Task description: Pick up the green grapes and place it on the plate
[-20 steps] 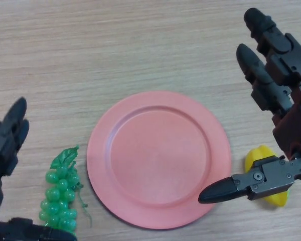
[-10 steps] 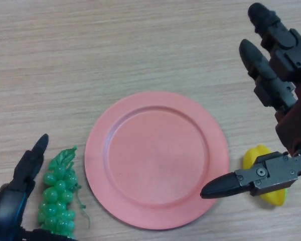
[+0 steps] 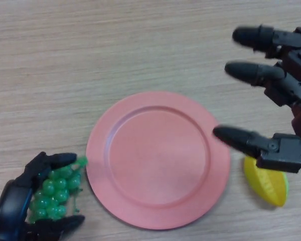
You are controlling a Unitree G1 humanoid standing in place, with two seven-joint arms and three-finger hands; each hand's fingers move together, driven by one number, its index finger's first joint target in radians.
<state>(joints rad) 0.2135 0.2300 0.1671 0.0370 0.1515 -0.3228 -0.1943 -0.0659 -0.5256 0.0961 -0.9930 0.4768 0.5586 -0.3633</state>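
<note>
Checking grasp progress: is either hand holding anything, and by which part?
The left hand curls round the green grapes, fingers over the top, thumb beneath. The right hand holds nothing.

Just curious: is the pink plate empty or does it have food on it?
Empty. The plate is bare; the grapes lie beside it.

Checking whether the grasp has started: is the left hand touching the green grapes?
Touching. In the head view the left hand has its fingers curled over the top of the green grapes and its thumb under the bunch, beside the plate.
</note>
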